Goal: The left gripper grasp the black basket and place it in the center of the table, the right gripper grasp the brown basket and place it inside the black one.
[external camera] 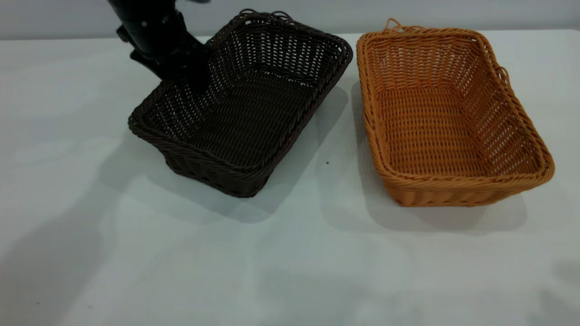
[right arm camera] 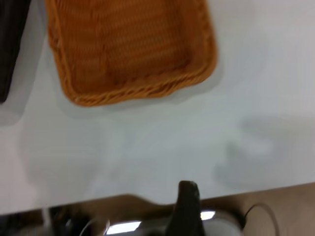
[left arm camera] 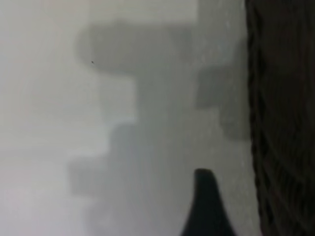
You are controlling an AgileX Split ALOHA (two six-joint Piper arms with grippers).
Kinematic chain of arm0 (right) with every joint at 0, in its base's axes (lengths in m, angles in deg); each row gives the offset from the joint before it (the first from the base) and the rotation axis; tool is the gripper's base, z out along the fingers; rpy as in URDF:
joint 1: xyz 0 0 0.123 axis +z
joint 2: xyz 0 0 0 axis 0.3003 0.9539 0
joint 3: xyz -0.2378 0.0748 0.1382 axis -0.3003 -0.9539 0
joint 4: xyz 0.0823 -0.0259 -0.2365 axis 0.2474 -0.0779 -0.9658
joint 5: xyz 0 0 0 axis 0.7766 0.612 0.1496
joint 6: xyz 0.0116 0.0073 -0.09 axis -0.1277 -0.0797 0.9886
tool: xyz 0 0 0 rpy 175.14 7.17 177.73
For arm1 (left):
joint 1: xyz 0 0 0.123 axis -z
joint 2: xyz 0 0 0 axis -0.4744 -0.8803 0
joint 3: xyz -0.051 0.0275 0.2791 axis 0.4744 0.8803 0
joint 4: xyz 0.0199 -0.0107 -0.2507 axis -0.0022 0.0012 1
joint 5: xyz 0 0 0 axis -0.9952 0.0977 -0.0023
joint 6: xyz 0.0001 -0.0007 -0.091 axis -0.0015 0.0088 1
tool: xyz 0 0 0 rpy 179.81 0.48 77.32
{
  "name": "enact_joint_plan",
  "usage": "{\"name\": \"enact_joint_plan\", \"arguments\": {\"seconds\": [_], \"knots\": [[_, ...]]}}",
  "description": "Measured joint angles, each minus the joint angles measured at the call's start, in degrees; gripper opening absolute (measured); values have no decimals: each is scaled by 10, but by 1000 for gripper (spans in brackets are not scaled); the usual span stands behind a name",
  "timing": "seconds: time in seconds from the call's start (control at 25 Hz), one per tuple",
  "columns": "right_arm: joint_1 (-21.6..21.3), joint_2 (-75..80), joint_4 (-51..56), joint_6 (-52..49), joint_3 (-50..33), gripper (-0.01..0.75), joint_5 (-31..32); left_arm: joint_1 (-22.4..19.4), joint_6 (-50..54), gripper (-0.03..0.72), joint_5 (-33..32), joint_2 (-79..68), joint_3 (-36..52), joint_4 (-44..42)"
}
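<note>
The black basket [external camera: 244, 104] sits left of the middle of the table [external camera: 290, 253], turned at an angle. My left gripper [external camera: 199, 83] reaches down over its long left rim. In the left wrist view one finger [left arm camera: 204, 206] hangs outside the dark wall [left arm camera: 283, 118] with a strip of table between them; the other finger is hidden by the basket. The brown basket [external camera: 448, 113] lies empty to the right, a little apart from the black one. The right gripper [right arm camera: 187, 201] is out of the exterior view and hovers near the table edge, well away from the brown basket [right arm camera: 128, 49].
Pale tabletop stretches in front of both baskets. The right wrist view shows the table edge [right arm camera: 266, 189] with brown floor and a cable [right arm camera: 258, 211] beyond it. A narrow gap [external camera: 353, 104] separates the two baskets.
</note>
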Motion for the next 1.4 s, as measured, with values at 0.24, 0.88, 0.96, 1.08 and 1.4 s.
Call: {"name": "enact_joint_plan", "arguments": {"seconds": [0.24, 0.88, 0.96, 1.08, 1.4], "knots": [[0, 151, 146, 107, 0, 565, -62, 1, 1, 81, 23, -24, -10, 9], [0, 507, 647, 235, 6, 565, -129, -61, -15, 78, 15, 76, -80, 4], [0, 542, 662, 237, 8, 564, -144, -61, -16, 78, 16, 76, -79, 7], [0, 593, 680, 242, 9, 554, -156, -62, -17, 78, 18, 76, -79, 13], [0, 673, 777, 344, 17, 476, -222, -62, -17, 78, 30, 76, -79, 15]]}}
